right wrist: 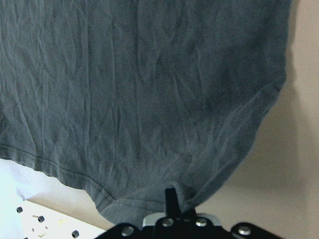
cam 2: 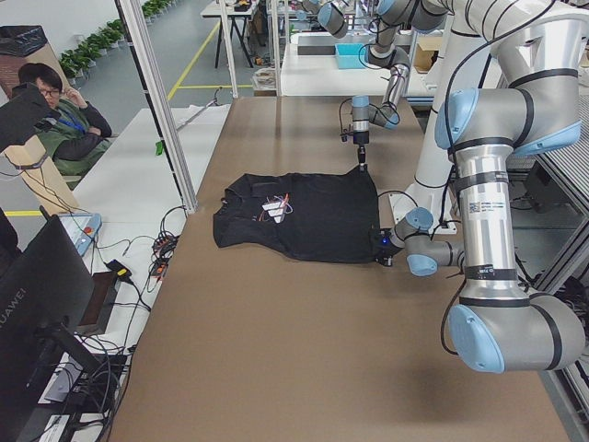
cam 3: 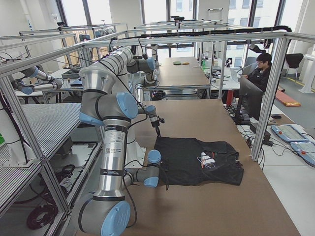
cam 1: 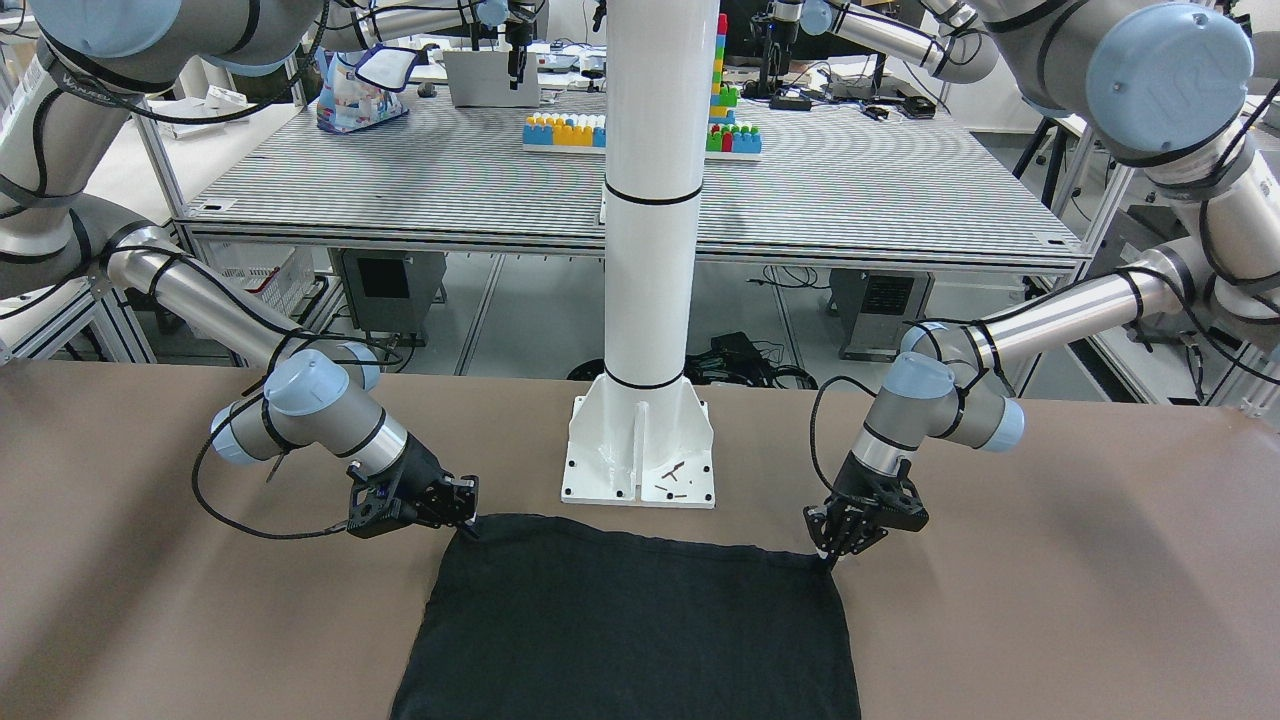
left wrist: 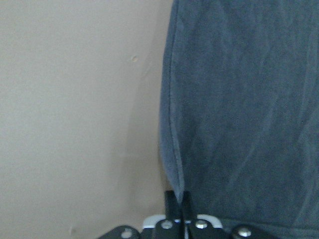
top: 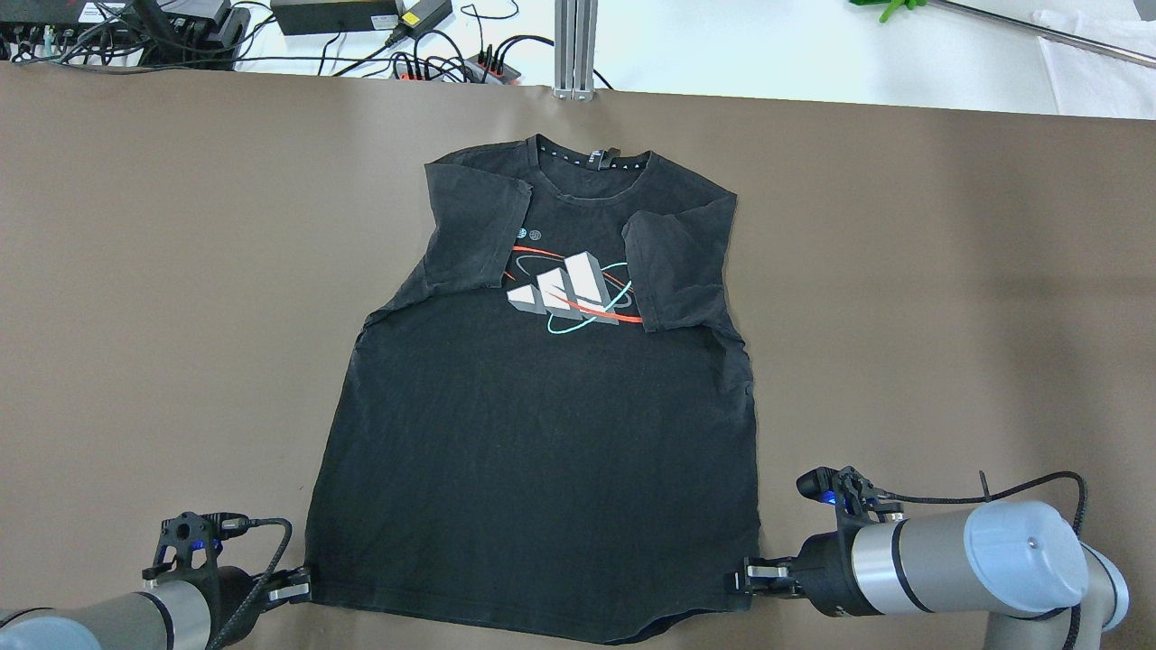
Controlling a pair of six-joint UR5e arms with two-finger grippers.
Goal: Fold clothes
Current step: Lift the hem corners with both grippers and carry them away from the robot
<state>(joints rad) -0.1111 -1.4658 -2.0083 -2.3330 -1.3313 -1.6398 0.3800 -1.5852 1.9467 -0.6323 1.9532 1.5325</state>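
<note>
Once clamped on two corners of the shirt [top: 542, 433] at the frame's bottom, the left gripper [top: 303, 586] and right gripper [top: 735, 578] should, I think, lift together, keeping that edge straight.

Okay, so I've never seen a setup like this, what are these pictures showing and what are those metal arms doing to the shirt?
It's one robot with two arms, each ending in a two-finger pincer. Six cameras catch the same moment: one facing the robot, one above the table, one at each side, one on each wrist. A black T-shirt lies flat, print up, on the brown table. The left pincer is closing on one bottom corner and the right pincer is shut on the other.
</note>
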